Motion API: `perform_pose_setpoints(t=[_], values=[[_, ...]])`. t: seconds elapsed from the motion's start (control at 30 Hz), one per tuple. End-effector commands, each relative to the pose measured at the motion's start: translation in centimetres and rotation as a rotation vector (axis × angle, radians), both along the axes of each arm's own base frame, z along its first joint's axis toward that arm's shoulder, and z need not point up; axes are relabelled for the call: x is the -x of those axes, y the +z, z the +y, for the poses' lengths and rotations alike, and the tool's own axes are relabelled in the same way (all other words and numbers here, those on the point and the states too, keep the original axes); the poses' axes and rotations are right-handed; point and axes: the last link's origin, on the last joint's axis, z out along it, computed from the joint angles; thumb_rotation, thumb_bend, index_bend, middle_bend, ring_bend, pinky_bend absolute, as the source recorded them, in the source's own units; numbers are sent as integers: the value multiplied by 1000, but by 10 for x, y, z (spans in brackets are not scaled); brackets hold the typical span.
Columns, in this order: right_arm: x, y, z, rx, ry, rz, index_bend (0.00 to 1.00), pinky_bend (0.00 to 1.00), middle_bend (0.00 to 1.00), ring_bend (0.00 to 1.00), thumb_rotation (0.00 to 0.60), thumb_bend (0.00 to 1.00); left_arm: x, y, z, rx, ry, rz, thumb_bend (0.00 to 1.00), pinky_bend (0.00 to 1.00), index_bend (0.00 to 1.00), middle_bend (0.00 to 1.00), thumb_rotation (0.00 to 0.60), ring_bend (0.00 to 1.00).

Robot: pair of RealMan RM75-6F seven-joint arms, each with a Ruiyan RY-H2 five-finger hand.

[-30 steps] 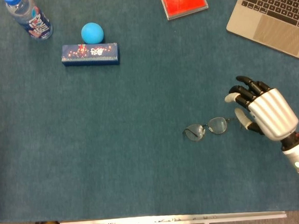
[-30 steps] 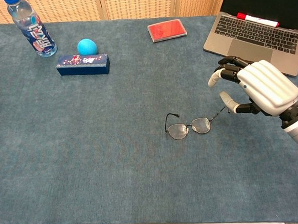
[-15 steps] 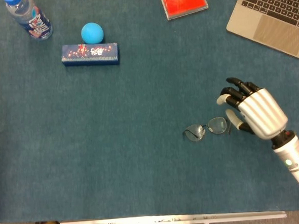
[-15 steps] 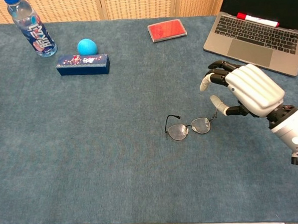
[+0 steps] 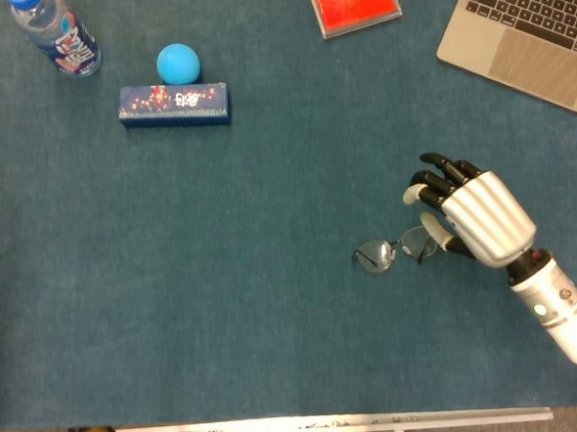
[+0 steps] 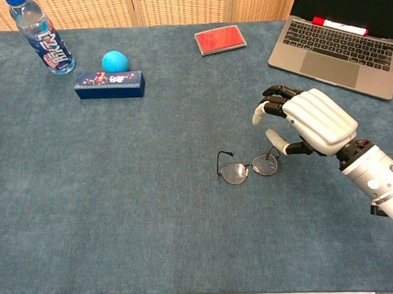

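Note:
A pair of thin wire-framed glasses [image 5: 389, 251] [image 6: 245, 169] lies on the blue table cloth, lenses toward me. My right hand [image 5: 470, 215] [image 6: 302, 122] hovers just right of and over its right lens, fingers spread and slightly curled, thumb close to the frame's right end; it holds nothing. Whether the thumb touches the frame I cannot tell. Only a fingertip of my left hand shows, at the left edge of the head view.
An open laptop [image 5: 527, 25] [image 6: 339, 44] sits at the far right. A red flat case [image 5: 356, 2] [image 6: 220, 40] lies at the back centre. A blue ball [image 5: 177, 63] [image 6: 114, 60], a dark blue box [image 5: 174, 104] [image 6: 109, 84] and a water bottle [image 5: 57, 34] [image 6: 42, 40] stand at the back left.
My right hand has moved left, from beside the glasses' temple to over their right lens. The glasses' right temple has swung inward; their lenses have not moved.

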Motion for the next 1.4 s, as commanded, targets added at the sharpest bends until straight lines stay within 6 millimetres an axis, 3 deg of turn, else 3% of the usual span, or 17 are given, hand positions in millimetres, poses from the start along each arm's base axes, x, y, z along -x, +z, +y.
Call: perform_pose_setpoints(t=[0.03,1.4], values=[[0,-2,0,-3,0,4,433,391,408,193,600,446,0,0,0,-1,-1,-1,0,549,649,498,600,346],[1,-27,-6,-40,-13,61,433,391,408,193,600,446,-1,0,-1,-2,2,3,0,549,641,498,600,346]])
